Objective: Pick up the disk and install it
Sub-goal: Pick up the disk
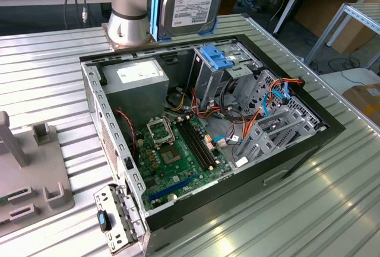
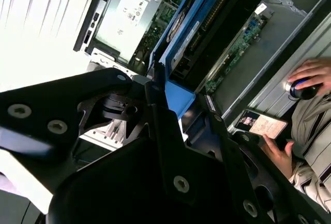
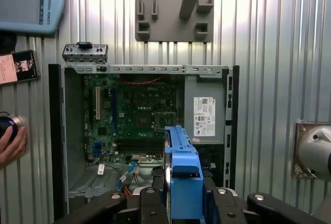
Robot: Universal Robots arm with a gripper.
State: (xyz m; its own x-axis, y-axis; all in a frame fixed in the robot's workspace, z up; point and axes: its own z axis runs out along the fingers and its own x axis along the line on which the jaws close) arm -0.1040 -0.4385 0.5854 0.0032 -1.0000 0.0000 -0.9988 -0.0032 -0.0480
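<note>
Carrying step, by judgement: disk [image 1: 190, 2] held upright, high above the open computer case [image 1: 279, 171], claw [image 3: 183, 206] clamped on both its sides. Not yet installed; seems to call for exact lining up with the drive cage [image 1: 208, 82]. Ribbed metal surface [image 1: 53, 49]; grey fixture [image 1: 29, 168] beside the case; a person's hand [image 3: 10, 144] near.

Three cameras on one open computer case [image 1: 249, 189].
In the exterior view we look down aslant from off one corner, over the whole case. In the first wrist view we face straight down from well above, with the disk [image 3: 183, 182] edge-on and close. In the second wrist view we sit close, looking obliquely past it. All share the power supply [image 1: 138, 82].
</note>
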